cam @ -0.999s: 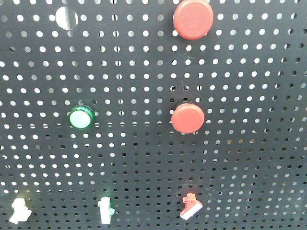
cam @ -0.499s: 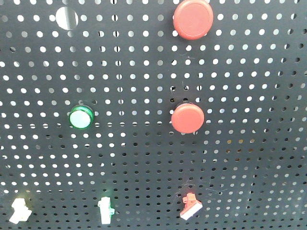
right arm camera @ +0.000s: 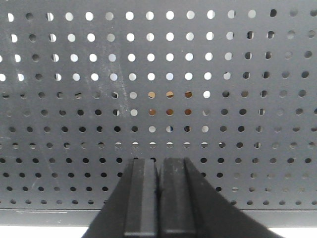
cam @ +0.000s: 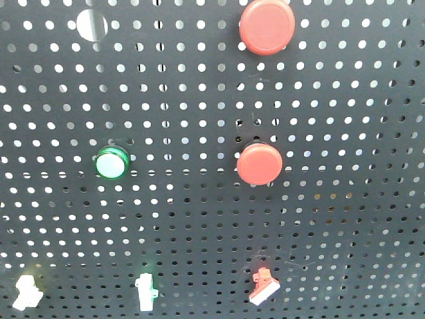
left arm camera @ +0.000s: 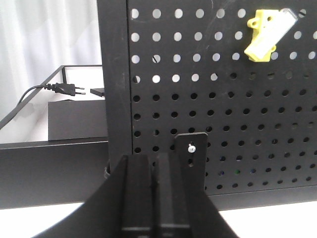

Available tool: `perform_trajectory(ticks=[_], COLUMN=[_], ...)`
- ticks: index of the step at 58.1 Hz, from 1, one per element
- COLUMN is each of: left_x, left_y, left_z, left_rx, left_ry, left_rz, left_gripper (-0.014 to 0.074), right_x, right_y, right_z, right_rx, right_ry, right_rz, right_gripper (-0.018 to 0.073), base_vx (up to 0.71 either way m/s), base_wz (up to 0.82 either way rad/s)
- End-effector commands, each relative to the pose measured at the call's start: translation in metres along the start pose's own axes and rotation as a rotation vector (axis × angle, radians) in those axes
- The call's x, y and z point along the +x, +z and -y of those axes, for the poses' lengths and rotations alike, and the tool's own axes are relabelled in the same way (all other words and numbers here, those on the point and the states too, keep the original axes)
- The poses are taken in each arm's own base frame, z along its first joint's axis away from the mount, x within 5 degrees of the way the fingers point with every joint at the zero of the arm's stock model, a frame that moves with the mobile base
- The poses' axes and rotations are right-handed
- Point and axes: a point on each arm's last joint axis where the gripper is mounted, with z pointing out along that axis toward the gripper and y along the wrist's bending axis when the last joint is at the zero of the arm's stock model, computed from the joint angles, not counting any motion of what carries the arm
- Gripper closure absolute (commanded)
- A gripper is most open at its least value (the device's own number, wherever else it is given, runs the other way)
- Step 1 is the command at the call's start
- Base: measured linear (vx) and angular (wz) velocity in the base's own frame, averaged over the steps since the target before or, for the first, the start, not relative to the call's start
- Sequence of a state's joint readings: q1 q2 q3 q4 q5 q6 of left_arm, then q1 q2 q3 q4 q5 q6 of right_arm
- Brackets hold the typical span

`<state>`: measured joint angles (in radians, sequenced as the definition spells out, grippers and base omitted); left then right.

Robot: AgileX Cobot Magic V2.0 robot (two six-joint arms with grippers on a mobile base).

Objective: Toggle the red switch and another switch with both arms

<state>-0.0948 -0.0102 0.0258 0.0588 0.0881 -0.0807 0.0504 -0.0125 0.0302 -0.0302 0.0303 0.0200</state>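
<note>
Bright backlight glows through the pegboard [cam: 199, 219] holes; wrist views are sharp, front view soft.

A black pegboard [cam: 199, 219] is carrying two round red buttons [cam: 267, 25], a green button [cam: 111, 163], and three small toggles along its bottom.

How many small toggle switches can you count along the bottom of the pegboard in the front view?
3. The pale cream toggle sits at bottom left, the white-and-green toggle right of it, and the red toggle further right. Others may lie below the picture's edge.
</note>
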Motion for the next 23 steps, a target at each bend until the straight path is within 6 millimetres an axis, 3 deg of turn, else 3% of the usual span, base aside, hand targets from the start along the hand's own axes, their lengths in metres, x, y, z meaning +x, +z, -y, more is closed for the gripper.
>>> perform_trajectory(ticks=[1, 23], left_x=[-0.0016, -0.0016], left_y=[-0.0007, -0.0007], left_z=[0.0004, 0.0004], left_rx=[0.006, 0.006], left_ry=[-0.008, -0.008], left_rz=[0.076, 0.076], left_gripper=[0.0594, 0.0594], right_x=[-0.0071, -0.0071], right_y=[-0.0011, -0.0011], right_z=[0.0000, 0.0000], right_rx=[0.002, 0.002], right_ry=[-0.005, -0.005], right_rz=[0.099, 0.099], right_gripper=[0.0565, 0.0565], base_vx=[0.00, 0.00], base_wz=[0.00, 0.00])
